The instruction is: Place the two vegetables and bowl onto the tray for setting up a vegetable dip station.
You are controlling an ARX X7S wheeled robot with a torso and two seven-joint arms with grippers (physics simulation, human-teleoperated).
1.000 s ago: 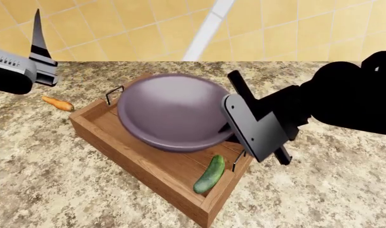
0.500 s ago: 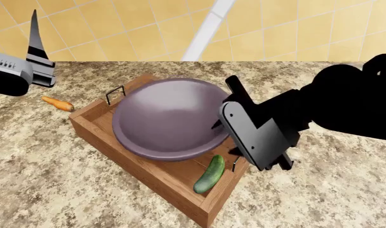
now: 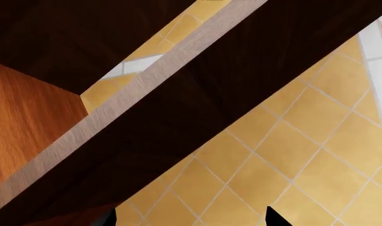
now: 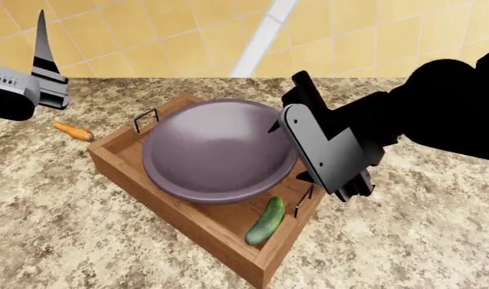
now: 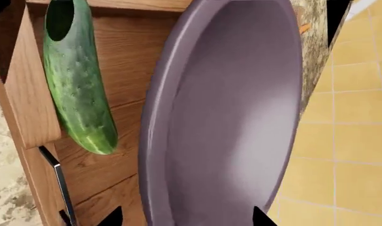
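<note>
The dark purple-grey bowl [image 4: 216, 150] sits level in the brown wooden tray [image 4: 172, 211]. The green cucumber [image 4: 265, 221] lies in the tray's near right corner, beside the bowl. The orange carrot [image 4: 73, 130] lies on the counter left of the tray. My right gripper [image 4: 285, 105] is open at the bowl's right rim. In the right wrist view its jaws [image 5: 185, 217] stand wide apart astride the rim of the bowl [image 5: 235, 117], with the cucumber [image 5: 78, 89] alongside. My left gripper [image 4: 44, 60] is raised at the far left, open and empty, fingers pointing up.
The tray stands on a speckled stone counter [image 4: 59, 229] against a yellow tiled wall [image 4: 188, 36]. Thin metal handles [image 4: 145, 117] stick up at the tray's short ends. The left wrist view shows only wall tiles and a dark wooden cabinet [image 3: 178, 94].
The bowl went from tilted to lying level in the tray. My right gripper rose slightly but is still at the rim. The left arm barely moved.
</note>
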